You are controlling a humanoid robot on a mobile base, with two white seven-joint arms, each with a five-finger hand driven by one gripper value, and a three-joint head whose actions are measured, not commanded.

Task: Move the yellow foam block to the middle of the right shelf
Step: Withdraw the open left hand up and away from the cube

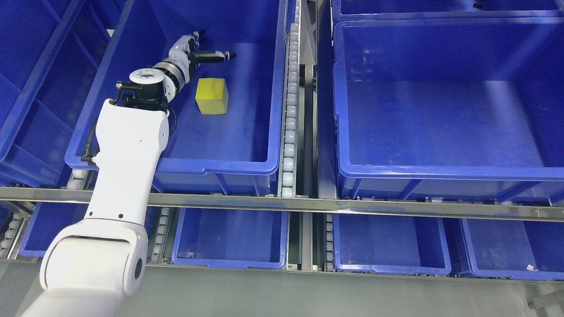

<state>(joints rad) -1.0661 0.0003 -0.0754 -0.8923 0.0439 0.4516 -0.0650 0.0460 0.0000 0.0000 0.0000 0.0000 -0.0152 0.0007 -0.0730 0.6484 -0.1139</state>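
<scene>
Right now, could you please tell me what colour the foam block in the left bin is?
The foam block is yellow, seen best in the head view.

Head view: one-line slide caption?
Left hand, fingers open, reaches into the left blue bin just beyond the yellow foam block; right bin awaits.

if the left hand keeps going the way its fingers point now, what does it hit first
Probably the bin's back wall. The left hand points away across the bin floor, and the yellow block sits nearer the camera, off that line, though depth is uncertain.
</scene>
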